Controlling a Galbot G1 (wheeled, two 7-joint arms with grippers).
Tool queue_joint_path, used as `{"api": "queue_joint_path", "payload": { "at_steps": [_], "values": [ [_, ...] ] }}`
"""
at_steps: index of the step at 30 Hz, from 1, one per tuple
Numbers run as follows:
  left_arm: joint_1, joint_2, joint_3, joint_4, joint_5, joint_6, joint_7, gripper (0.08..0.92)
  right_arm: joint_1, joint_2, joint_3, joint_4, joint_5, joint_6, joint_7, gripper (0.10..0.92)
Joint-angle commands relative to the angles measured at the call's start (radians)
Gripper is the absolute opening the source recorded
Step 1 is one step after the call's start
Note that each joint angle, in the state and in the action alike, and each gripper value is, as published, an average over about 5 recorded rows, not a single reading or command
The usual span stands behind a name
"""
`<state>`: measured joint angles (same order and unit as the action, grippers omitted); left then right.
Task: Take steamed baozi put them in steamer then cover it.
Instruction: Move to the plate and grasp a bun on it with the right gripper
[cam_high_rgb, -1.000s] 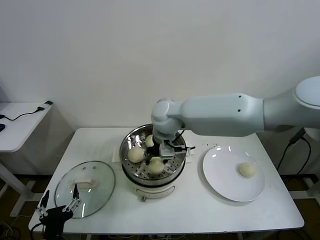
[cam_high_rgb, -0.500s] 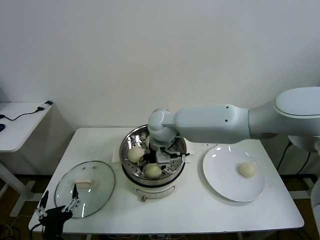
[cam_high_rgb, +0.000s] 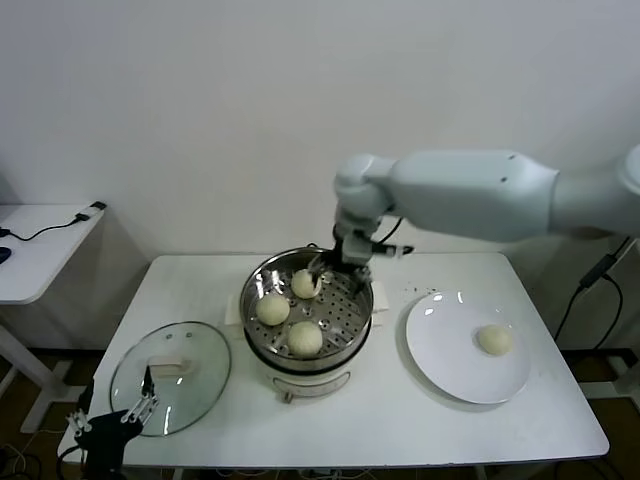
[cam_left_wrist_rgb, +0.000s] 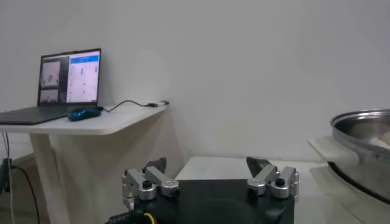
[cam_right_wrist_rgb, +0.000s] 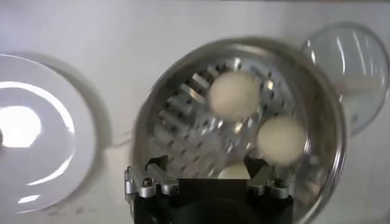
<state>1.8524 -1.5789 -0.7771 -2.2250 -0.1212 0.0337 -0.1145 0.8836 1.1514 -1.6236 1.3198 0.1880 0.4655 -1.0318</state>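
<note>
The steamer (cam_high_rgb: 345, 312) stands mid-table with three steamed baozi on its perforated tray: one at the left (cam_high_rgb: 273, 309), one at the front (cam_high_rgb: 305, 338) and one at the back (cam_high_rgb: 304, 284). A fourth baozi (cam_high_rgb: 494, 339) lies on the white plate (cam_high_rgb: 450, 365) to the right. My right gripper (cam_high_rgb: 345, 262) hangs open and empty above the steamer's back rim; its wrist view looks down on the buns (cam_right_wrist_rgb: 234, 94) (cam_right_wrist_rgb: 281, 139) (cam_right_wrist_rgb: 233, 172). The glass lid (cam_high_rgb: 170, 377) lies flat at the front left. My left gripper (cam_high_rgb: 110, 420) waits open, well above the table near the lid.
A white side table (cam_high_rgb: 40, 250) with a cable stands to the left; the left wrist view shows a laptop (cam_left_wrist_rgb: 67, 79) on it. The table's front edge runs just below the lid and the plate. The steamer's rim (cam_left_wrist_rgb: 365, 122) shows at the side of the left wrist view.
My right gripper opened and left a baozi at the front of the steamer, then rose and drew back over the rear rim. The left arm barely moved.
</note>
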Motion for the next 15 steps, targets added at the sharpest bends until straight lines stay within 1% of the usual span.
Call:
{"api": "queue_joint_path", "payload": {
  "at_steps": [1,5,8,12,15],
  "values": [
    [-0.001,0.003,0.000,0.000,-0.010,0.002,0.001,0.823,0.216,-0.264,-0.280,-0.090,0.334,-0.356,-0.078,0.823],
    [-0.006,0.002,0.000,0.000,-0.017,0.006,0.001,0.823,0.127,-0.410,-0.330,-0.088,0.322,-0.472,-0.052,0.823],
    [-0.009,-0.002,0.000,0.000,-0.016,0.010,0.001,0.823,0.028,-0.500,-0.298,-0.091,0.308,-0.518,-0.040,0.823],
    [-0.010,-0.006,0.001,0.000,-0.014,0.016,0.002,0.823,-0.134,-0.579,-0.185,-0.114,0.250,-0.555,-0.023,0.823],
    [-0.011,-0.010,0.003,0.000,-0.011,0.019,0.003,0.823,-0.261,-0.605,-0.080,-0.140,0.198,-0.567,-0.011,0.823]
  ]
}}
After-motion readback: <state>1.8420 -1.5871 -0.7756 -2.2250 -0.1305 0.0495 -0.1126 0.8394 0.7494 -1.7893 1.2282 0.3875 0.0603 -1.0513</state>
